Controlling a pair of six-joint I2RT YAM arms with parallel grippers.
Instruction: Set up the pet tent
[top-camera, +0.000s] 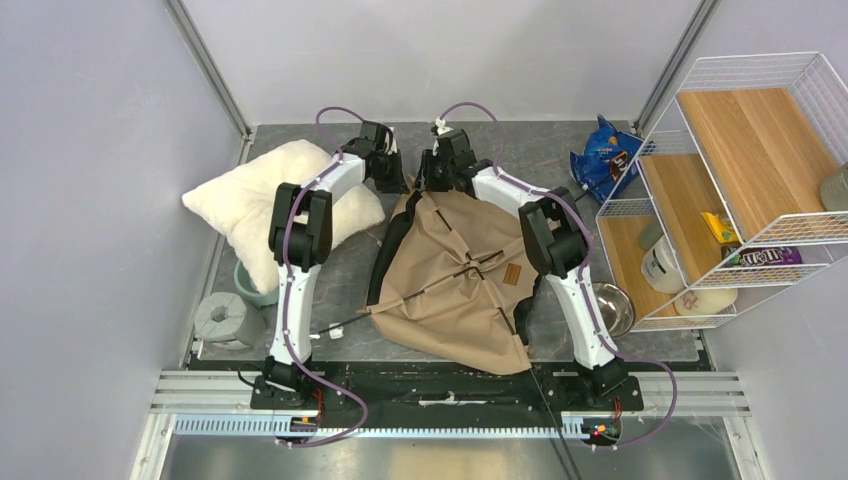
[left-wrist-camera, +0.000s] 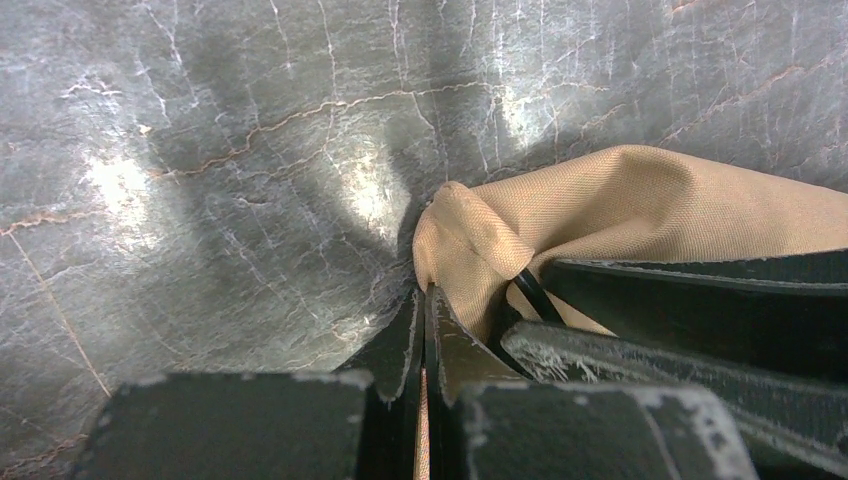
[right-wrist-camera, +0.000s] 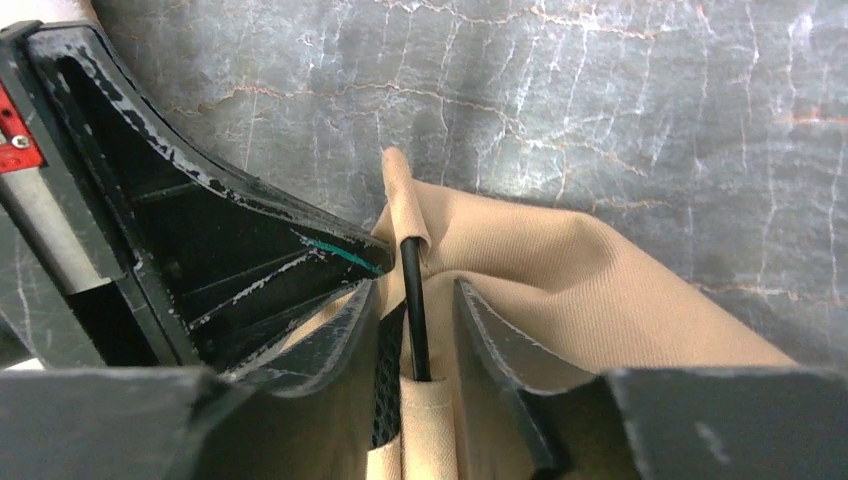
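Left pincer pinches the tent corner, likely steadying it while the right pincer, narrow, straddles the pole; whether it clamps, I cannot tell.

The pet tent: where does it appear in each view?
Top external: the pet tent lies collapsed mid-table, between both arms.
Left wrist: lower right, tan corner beside the left fingers.
Right wrist: bottom centre to right, black pole between the right fingers.
Shared landmark: the grey marbled table.

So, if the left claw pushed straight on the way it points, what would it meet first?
The bunched corner of the tent just past the left claw, then probably the grey table; depth is unclear.
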